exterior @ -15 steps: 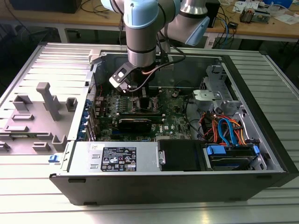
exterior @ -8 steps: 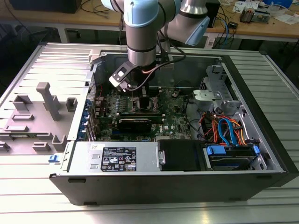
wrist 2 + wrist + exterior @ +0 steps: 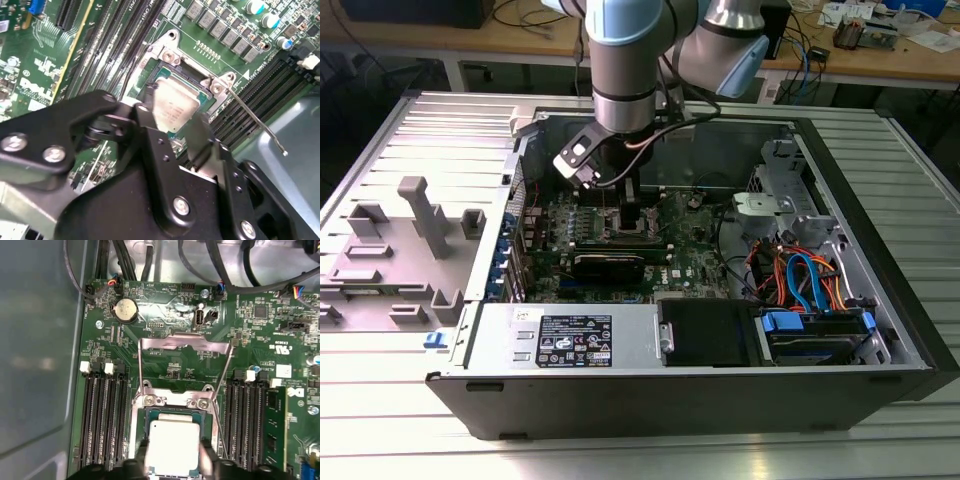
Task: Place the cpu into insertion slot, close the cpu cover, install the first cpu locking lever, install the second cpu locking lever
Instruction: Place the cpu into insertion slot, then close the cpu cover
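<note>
Holding our half-open black gripper over the flat silver-grey square cpu in the silver-rimmed insertion slot, twelve o'clock of the exterior view's black expansion card, we risk bending pins if it sits tilted.

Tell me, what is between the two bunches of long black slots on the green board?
In the first wrist view, the insertion slot sits between the memory slots, and the cpu sits in it under the gripper.

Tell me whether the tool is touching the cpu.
Not touching. The second wrist view shows the tool half open around the cpu.
</note>
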You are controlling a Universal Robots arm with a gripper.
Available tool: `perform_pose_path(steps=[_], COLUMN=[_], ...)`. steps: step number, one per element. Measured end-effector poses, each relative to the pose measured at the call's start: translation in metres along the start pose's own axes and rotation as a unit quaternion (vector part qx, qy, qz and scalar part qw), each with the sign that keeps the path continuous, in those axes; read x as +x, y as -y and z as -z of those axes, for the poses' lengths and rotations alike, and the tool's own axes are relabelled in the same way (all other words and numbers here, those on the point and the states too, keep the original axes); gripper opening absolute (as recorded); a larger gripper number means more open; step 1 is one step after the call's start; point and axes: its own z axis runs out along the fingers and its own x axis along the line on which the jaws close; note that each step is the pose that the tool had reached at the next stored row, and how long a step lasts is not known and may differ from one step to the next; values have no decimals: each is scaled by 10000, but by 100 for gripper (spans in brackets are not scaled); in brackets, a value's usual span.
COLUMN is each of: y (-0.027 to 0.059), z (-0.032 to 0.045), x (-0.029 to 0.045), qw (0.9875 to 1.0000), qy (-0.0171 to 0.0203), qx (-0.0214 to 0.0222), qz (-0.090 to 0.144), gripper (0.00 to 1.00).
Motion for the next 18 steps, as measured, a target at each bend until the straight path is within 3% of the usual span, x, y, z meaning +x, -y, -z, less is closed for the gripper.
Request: perform_pose_path(steps=[3,7,8,9,18], y=[-5,-15,-17,-18,-25], z=[31,36,38,38,38], x=[0,-1,-1,-1,-2], qw=[10000,10000,10000,10000,10000], qy=[6,10,11,11,12], qx=[0,0,0,0,1], qz=[0,-6,-8,-9,-8], gripper=[42,18,18,11,11])
